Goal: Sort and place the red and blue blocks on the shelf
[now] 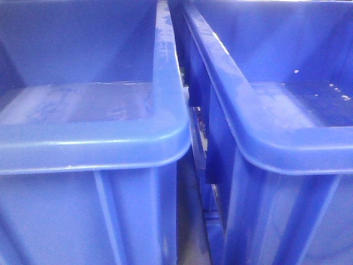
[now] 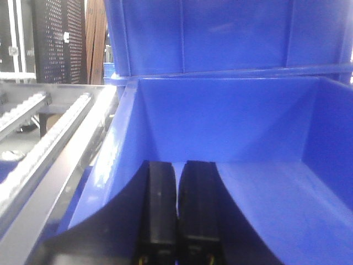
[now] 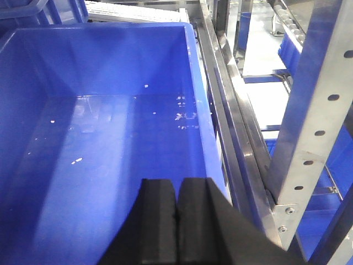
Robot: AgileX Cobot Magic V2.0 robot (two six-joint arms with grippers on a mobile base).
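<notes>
Over the blue bins (image 1: 110, 138) on the shelf (image 3: 309, 110), your left gripper (image 2: 177, 215) and right gripper (image 3: 177, 221) are pinched shut, empty, no blocks in sight; expect light, rigid cubes, so squeeze opposite flat faces.

Left bin (image 1: 83, 141) & right bin (image 1: 292, 149) open-topped, only slim gap btwn; shelf post (image 3: 314, 110) flanks right bin.

Faces two blue bins (image 1: 94, 138) from the front, very near, at rim height. Looks past each wrist's fingers (image 2: 160, 210) into one of them.
</notes>
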